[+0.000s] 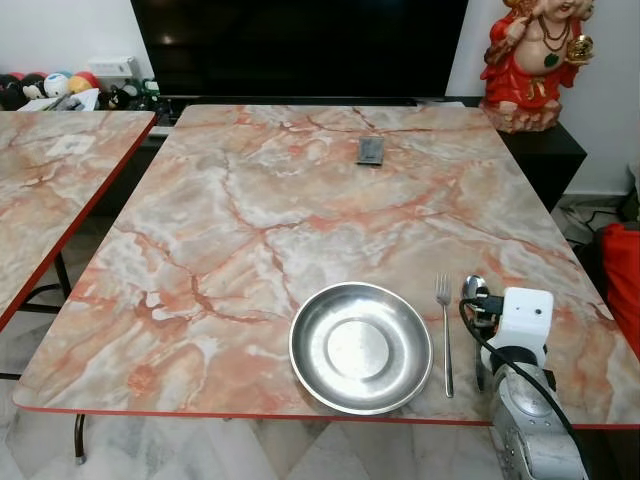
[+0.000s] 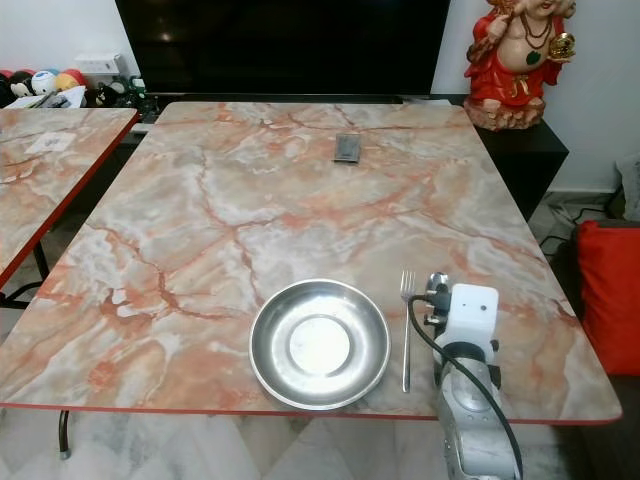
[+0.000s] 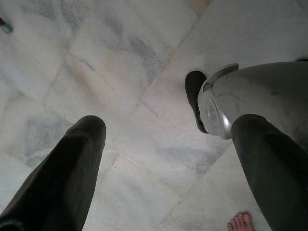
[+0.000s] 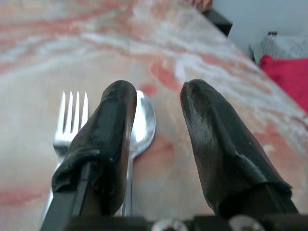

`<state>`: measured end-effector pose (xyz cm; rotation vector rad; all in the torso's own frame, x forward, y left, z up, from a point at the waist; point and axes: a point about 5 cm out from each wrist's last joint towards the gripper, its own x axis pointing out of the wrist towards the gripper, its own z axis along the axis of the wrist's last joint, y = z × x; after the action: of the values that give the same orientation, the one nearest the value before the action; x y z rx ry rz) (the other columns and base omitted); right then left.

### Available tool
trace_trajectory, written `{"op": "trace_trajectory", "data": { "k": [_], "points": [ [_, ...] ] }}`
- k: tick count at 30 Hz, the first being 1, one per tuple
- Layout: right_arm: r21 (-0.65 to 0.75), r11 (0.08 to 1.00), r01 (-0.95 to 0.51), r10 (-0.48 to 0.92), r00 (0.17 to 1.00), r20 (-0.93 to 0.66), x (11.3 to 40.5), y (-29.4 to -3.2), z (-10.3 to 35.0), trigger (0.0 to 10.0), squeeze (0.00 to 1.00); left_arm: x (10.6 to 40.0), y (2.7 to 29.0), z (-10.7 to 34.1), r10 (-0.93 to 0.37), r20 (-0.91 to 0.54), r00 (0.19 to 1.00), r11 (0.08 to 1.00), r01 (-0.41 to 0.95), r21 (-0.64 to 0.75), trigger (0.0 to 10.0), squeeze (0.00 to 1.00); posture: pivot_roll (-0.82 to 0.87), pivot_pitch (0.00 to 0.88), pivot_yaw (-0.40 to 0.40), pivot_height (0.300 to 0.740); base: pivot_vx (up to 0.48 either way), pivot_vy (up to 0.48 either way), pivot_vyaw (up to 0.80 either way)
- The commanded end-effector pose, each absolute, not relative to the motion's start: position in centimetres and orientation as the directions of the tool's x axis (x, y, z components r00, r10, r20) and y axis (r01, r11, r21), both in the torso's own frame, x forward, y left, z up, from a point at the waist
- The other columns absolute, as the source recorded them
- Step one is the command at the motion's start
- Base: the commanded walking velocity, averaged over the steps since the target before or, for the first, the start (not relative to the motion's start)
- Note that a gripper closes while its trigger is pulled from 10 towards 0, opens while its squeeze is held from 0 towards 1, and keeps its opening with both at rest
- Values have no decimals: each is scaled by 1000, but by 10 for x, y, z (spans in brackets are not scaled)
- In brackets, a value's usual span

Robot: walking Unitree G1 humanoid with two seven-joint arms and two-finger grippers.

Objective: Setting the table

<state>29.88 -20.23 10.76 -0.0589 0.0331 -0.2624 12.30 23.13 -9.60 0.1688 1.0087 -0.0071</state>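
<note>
nearest the camera, at about 5 o'clock in the head view, the right arm's silver wrist and white camera block (image 1: 523, 318) reach over the front edge of the table (image 1: 300, 200). going left to right along that front edge: a round steel bowl (image 1: 361, 347) sits at 6 o'clock with nothing in it, a fork (image 1: 445, 330) lies just beside its right rim with tines pointing away from the robot, and a spoon (image 1: 471, 291) lies just right of the fork, bowl end away too.

in the wrist view the right gripper (image 4: 159, 125) is over the spoon (image 4: 139, 126) with its two black fingers (image 4: 216, 144) spread a moderate gap apart, closed on nothing; one finger overlaps the spoon's handle, though contact cannot be judged, and the fork (image 4: 67, 125) lies beside it. the left gripper (image 3: 163, 159) hangs idle, fingers wide apart, over pale marble floor tiles (image 3: 120, 72), with the robot's own foot (image 3: 195, 98) and a person's bare toes (image 3: 240, 222) in sight.

the table top is pink and orange marble pattern with a red edge. a small dark flat object (image 1: 371, 151) lies toward 12 o'clock. a second matching table (image 1: 50, 190) stands at 9 o'clock. a large dark screen (image 1: 300, 45) fills 12 o'clock, coloured balls (image 1: 55, 82) sit at 10 o'clock, a red and gold figurine (image 1: 535, 60) at 1 o'clock, and something red (image 1: 622, 280) at 3 o'clock.
</note>
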Motion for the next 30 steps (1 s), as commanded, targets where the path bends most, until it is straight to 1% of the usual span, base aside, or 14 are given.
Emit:
{"op": "trace_trajectory", "data": {
  "k": [1,4,5,10,12,18,24,27,30],
  "points": [
    [-51,962,268,-265,962,60,301,-202,123,10000,0,114,232,-99,73,-863,500,988,85,133,10000,0,-35,58,24,740,0,0,0],
    [-33,963,268,-264,960,92,301,-205,129,10000,0,114,232,-99,73,-862,501,988,83,131,10000,0,-36,54,23,740,0,0,0],
    [-30,966,255,-251,962,107,301,-206,131,10000,0,114,231,-99,73,-861,503,988,80,130,10000,0,-46,31,24,740,0,0,0],
    [-43,977,209,-202,971,130,304,-202,134,10000,0,115,231,-99,71,-860,505,989,75,125,10000,0,-62,0,29,740,0,0,0],
    [-24,983,180,-174,971,164,307,-191,136,10000,0,116,231,-99,68,-861,504,989,82,126,10000,0,-67,0,40,740,0,0,0],
    [19,986,164,-165,966,198,310,-181,142,10000,0,117,232,-98,67,-860,505,988,89,129,10000,0,-75,0,43,740,0,0,0],
    [32,988,154,-158,969,192,309,-179,139,10000,0,118,231,-98,61,-863,502,987,100,128,10000,0,-62,0,41,740,0,0,0],
    [5,994,112,-111,974,197,308,-174,137,10000,0,118,232,-98,73,-860,505,988,80,130,10000,0,-53,0,34,740,0,0,0],
    [-10,993,118,-113,972,208,309,-176,139,10000,0,117,232,-99,83,-861,502,989,61,131,10000,0,-44,0,29,740,0,0,0]
  ]
}}
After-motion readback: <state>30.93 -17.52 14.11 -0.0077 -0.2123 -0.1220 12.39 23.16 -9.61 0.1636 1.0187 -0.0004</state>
